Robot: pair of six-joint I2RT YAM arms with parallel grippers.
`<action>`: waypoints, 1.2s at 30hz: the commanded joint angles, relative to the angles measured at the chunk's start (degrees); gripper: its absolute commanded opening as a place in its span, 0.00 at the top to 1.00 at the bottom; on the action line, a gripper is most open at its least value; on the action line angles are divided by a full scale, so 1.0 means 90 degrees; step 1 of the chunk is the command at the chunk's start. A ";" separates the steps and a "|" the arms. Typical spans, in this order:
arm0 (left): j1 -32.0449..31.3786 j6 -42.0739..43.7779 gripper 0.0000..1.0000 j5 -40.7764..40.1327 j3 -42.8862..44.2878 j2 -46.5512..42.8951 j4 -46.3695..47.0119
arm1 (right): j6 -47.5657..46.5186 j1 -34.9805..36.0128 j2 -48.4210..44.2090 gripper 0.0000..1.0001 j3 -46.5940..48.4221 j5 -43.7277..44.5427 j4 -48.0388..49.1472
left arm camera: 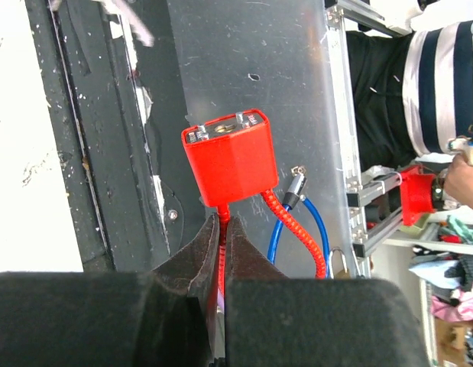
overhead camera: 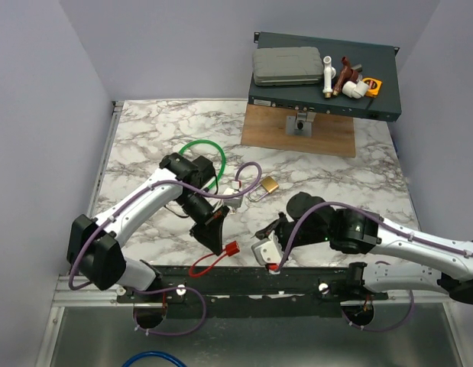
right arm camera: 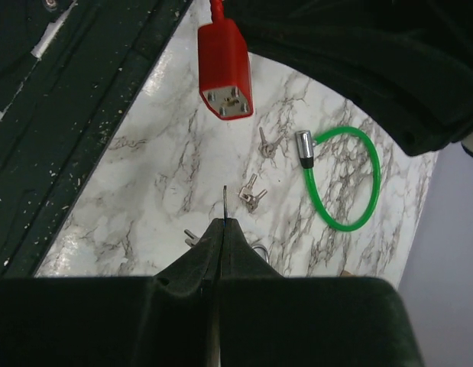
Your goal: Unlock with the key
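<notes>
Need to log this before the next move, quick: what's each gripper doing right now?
Left gripper: closed, pinching the red lock's cable.
Right gripper: closed on the key, its thin blade poking out past the fingertips.

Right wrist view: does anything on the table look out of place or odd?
Small keys lie scattered loose on the marble table, and the green cable lies alone, its ends joined at its own metal lock.

I hold both arms bent inward, wrists angled toward each other; left gripper (left arm camera: pixel 222 223) and right gripper (right arm camera: pixel 223 223) are both clamped closed.
</notes>
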 commanded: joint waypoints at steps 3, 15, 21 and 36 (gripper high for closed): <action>0.0034 0.0237 1.00 0.0012 0.0120 0.0521 -0.0387 | -0.0115 0.0318 0.0223 0.99 0.0310 0.0332 -0.0260; -0.0029 0.0480 1.00 0.0043 0.0116 0.0504 -0.0392 | -0.0327 0.0628 0.0350 0.99 0.0254 0.0451 0.0153; -0.0059 0.0628 1.00 0.0010 0.0145 0.0432 -0.0388 | -0.0363 0.0708 0.0306 0.99 0.0213 0.0387 0.0267; -0.0180 0.0483 1.00 0.0064 0.0513 0.0461 -0.0387 | -0.0383 0.0804 0.0355 0.99 0.0237 0.0362 0.0386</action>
